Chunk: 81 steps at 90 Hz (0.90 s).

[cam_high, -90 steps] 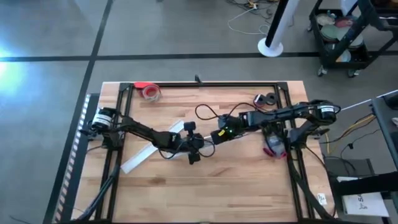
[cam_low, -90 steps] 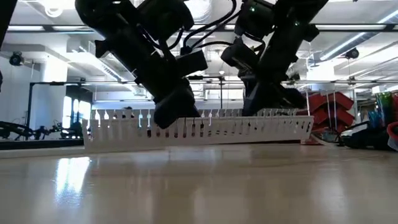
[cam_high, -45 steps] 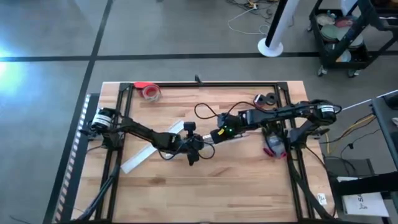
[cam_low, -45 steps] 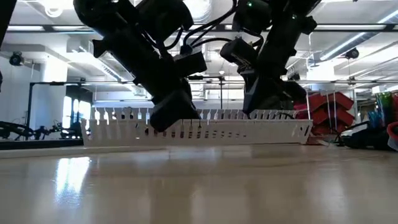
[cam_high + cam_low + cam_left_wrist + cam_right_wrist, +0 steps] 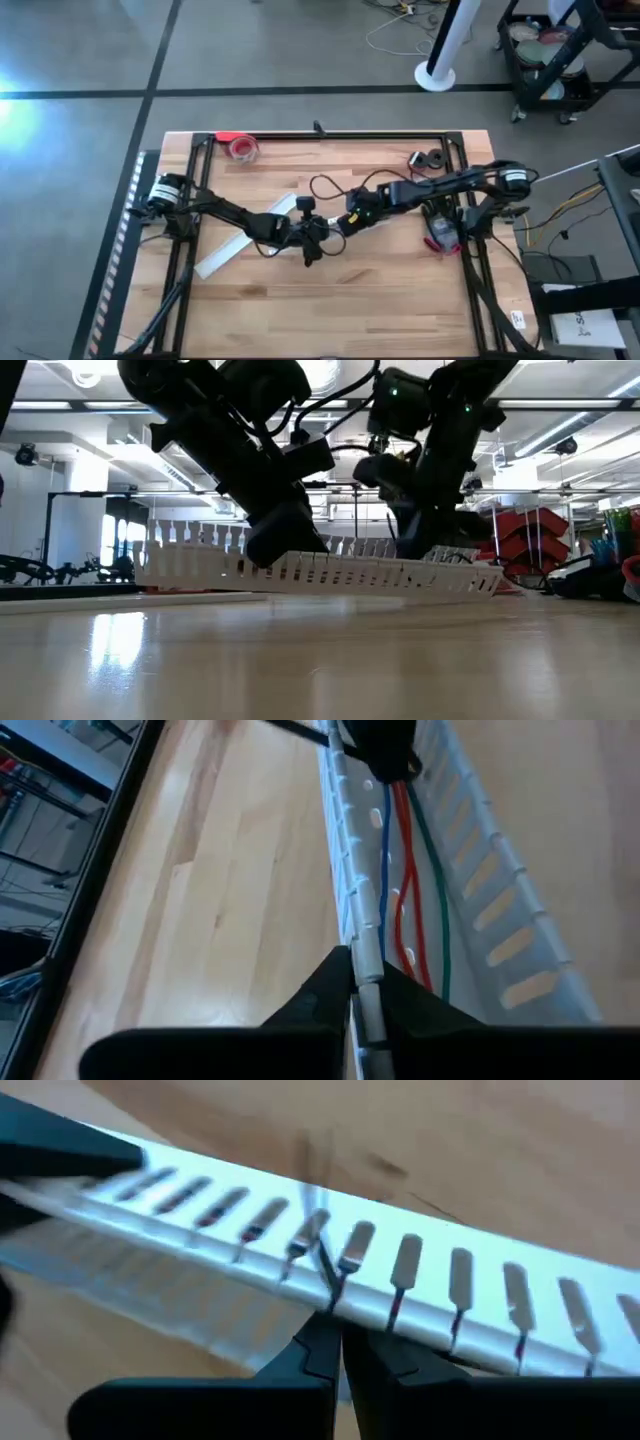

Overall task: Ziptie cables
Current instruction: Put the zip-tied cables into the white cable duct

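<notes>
A white slotted duct [image 5: 340, 570] hangs tilted above the table between my two arms. Thin red, blue and green cables [image 5: 405, 870] run along its inside. My left gripper [image 5: 318, 232] is shut on one side wall of the duct. My right gripper [image 5: 348, 220] meets the duct farther along, at the toothed wall [image 5: 450, 1290], and is shut on a thin dark strand. I cannot tell whether that strand is one of the cables. In the left wrist view the right gripper [image 5: 385, 745] shows as a dark shape over the cables at the duct's far end. My left gripper pinches the top edge of the duct's side wall [image 5: 365, 945] between its two fingers, which lie along the wall. The duct is lifted clear of the table and tilted. My right gripper pinches a thin dark strand [image 5: 325, 1278] at its fingertips, where it passes between two teeth of the duct's wall. The view is blurred, and whether the fingers also touch the wall I cannot tell.
A long white flat strip [image 5: 235, 250] lies slantwise on the table under my left arm. A red tape roll [image 5: 242, 148] sits at the far left, small dark parts [image 5: 430, 160] at the far right, a pink object [image 5: 440, 238] by the right rail.
The duct has tipped from level to slanting: the end by my left gripper stands higher, the end past my right gripper lower. My right gripper has shifted a little toward my left gripper and slightly down.
</notes>
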Each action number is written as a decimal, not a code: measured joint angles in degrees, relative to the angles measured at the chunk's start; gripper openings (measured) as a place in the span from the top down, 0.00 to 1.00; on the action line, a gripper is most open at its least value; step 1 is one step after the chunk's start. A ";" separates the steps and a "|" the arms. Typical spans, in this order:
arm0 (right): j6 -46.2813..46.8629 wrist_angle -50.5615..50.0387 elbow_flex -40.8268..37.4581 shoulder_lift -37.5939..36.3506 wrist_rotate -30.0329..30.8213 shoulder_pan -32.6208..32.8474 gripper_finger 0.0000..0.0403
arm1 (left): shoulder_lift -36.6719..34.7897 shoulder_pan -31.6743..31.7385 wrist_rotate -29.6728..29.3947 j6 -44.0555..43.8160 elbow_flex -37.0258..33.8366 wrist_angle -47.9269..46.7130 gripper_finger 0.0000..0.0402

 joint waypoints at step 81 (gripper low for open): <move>-0.88 0.59 0.00 -0.91 0.02 -0.17 0.85 | 0.09 0.04 -1.31 2.02 -0.02 0.22 1.00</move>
